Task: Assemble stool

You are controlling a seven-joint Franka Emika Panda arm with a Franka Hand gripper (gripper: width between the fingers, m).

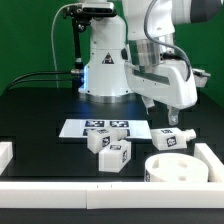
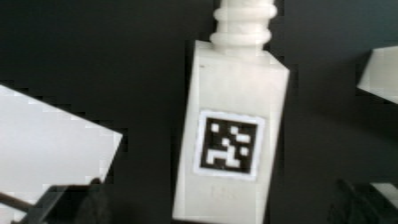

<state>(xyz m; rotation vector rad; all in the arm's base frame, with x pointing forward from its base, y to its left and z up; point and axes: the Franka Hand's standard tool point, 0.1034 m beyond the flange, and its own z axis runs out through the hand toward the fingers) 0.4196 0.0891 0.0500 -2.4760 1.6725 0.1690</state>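
A white stool leg point(image 2: 231, 120) with a square black-and-white tag lies flat on the black table, its threaded tip point(image 2: 244, 20) pointing away from the jaws. My gripper point(image 2: 217, 208) straddles the leg's blunt end, open, with a dark gap on each side between the leg and the fingers point(image 2: 71, 205). In the exterior view the gripper point(image 1: 170, 120) hangs just above this leg point(image 1: 173, 138) at the exterior view's right. The round seat point(image 1: 175, 170) lies in front of it. Two more legs point(image 1: 100, 142) point(image 1: 118, 153) lie near the middle.
The marker board point(image 1: 105, 128) lies flat in front of the robot base point(image 1: 105, 70). White border rails run along the front point(image 1: 90, 192), the exterior view's left point(image 1: 6, 155) and right point(image 1: 210, 158). A white surface point(image 2: 50, 140) shows beside the leg in the wrist view.
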